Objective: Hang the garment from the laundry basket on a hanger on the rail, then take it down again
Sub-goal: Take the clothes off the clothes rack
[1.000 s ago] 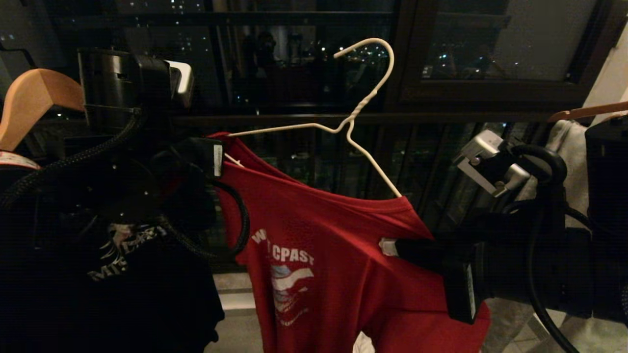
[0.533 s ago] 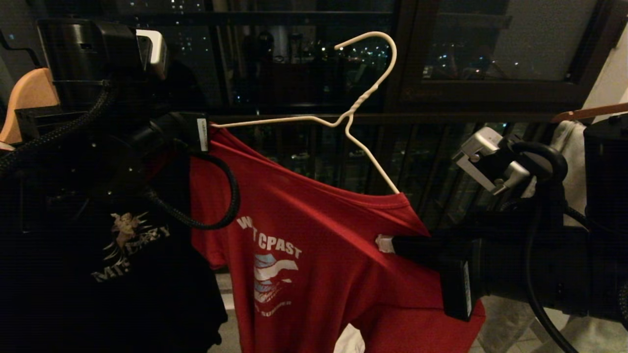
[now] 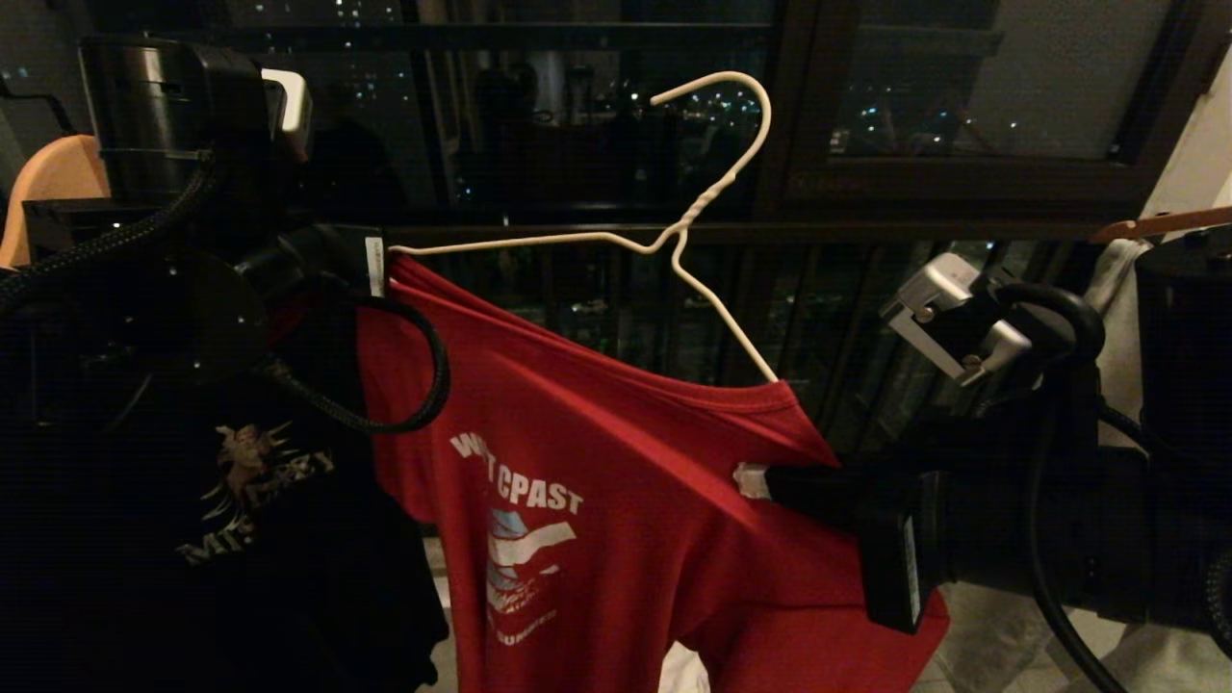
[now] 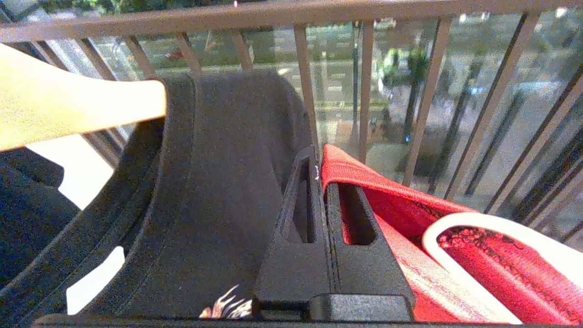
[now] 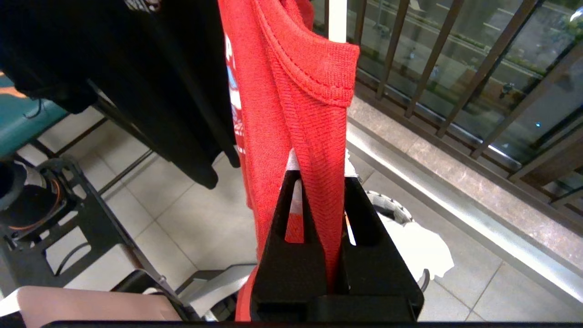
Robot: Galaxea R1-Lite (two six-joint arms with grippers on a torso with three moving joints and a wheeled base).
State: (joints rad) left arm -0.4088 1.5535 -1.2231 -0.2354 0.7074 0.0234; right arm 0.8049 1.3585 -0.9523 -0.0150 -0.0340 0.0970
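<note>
The red garment (image 3: 654, 462) with white lettering hangs stretched between my two grippers, partly draped on the white wire hanger (image 3: 709, 198). The hanger's hook stands free in the air. My left gripper (image 3: 380, 265) is shut on the garment's shoulder edge (image 4: 410, 200), right where the hanger's arm ends. In the left wrist view that gripper (image 4: 319, 168) shows its jaws pressed together on the red hem. My right gripper (image 3: 756, 479) is shut on the other shoulder, with cloth (image 5: 296, 114) running down between its jaws (image 5: 319, 171). The laundry basket (image 5: 388, 206) stands on the floor below. The rail is out of view.
A black printed T-shirt (image 3: 241, 500) on a wooden hanger (image 3: 48, 183) hangs close to my left arm. Dark balcony railing bars (image 3: 674, 231) run behind. At the right, another wooden hanger (image 3: 1155, 223) carries a pale garment (image 3: 1116, 289). White cloth (image 5: 423, 255) lies in the basket.
My left gripper has moved left and a little up with the garment's shoulder and the hanger's end, stretching the shirt wider. The right gripper has kept still.
</note>
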